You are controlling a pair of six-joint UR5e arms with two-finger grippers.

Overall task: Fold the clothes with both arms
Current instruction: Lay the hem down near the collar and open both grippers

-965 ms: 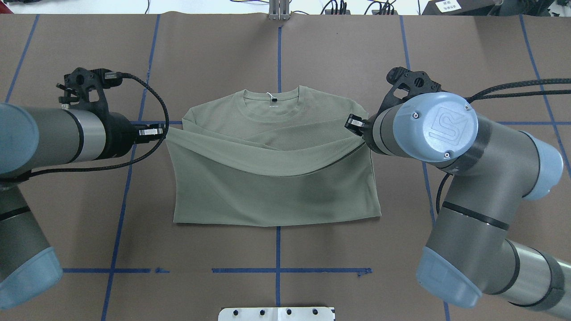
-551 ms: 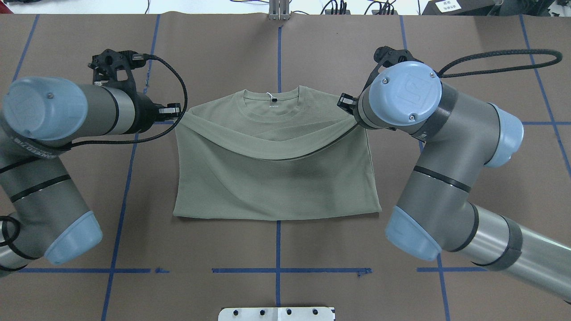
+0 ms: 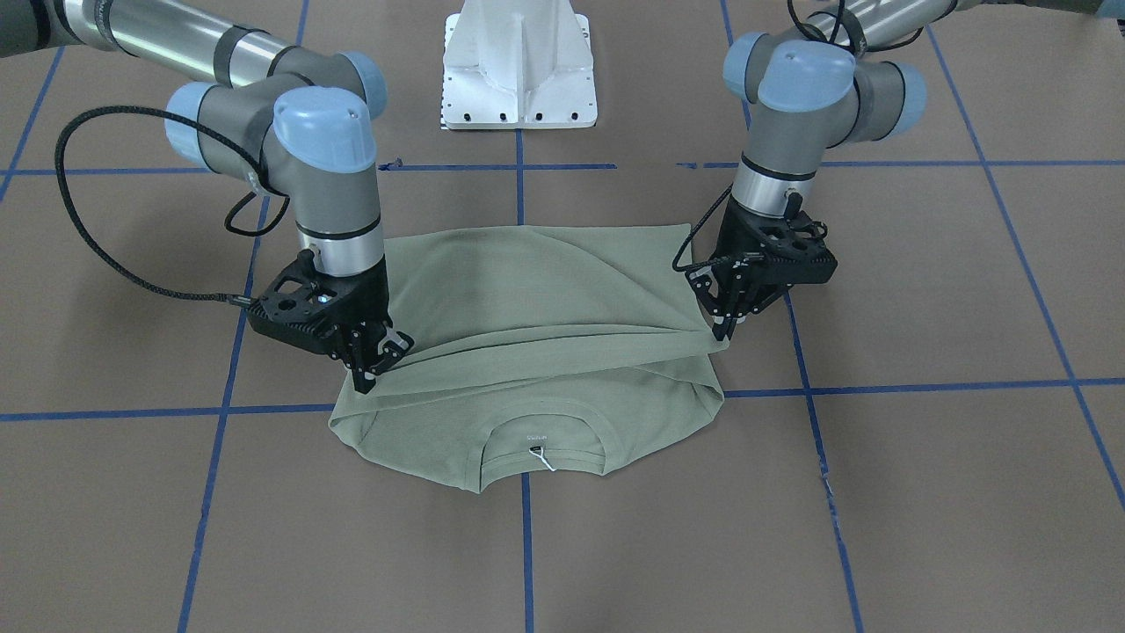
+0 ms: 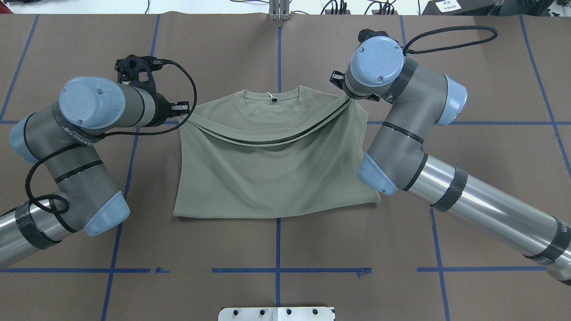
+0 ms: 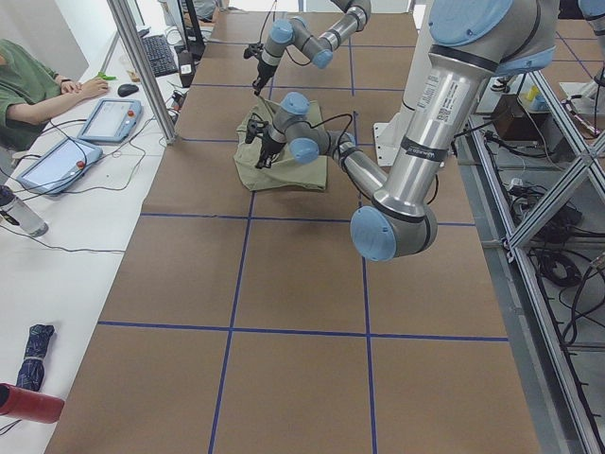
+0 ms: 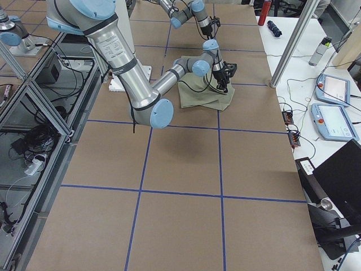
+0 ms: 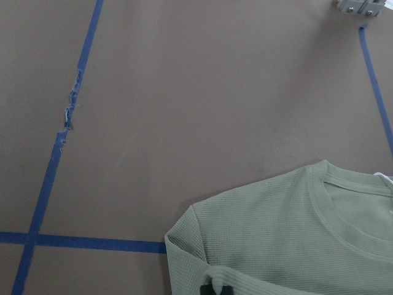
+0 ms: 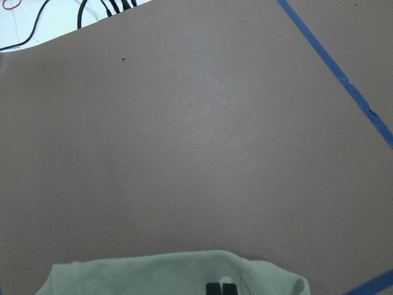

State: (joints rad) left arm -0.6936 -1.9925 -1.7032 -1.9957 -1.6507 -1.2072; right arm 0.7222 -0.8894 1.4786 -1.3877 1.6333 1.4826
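The sage-green shirt [image 4: 276, 174] lies on the brown table, its lower half folded up over its chest. The hem sags in an arc just below the ribbed collar [image 4: 271, 101] with its white tag. My left gripper [image 4: 184, 107] is shut on the hem's left corner, which also shows in the front view [image 3: 726, 331] and the left wrist view [image 7: 213, 287]. My right gripper [image 3: 370, 376] is shut on the hem's right corner, seen in the right wrist view [image 8: 221, 287]. In the overhead view its wrist hides most of it. Both corners are held just above the shoulders.
The white pedestal base [image 3: 518, 70] stands on the robot's side of the table. Blue tape lines [image 4: 279, 269] grid the brown table cover. Black cables loop off both wrists [image 4: 450, 33]. An operator's desk with tablets [image 5: 66, 142] runs along the table's far side.
Both grippers have carried the hem away from the robot, toward the collar. The folded layer now covers more of the chest, and the fold's near edge has drawn slightly farther from the robot.
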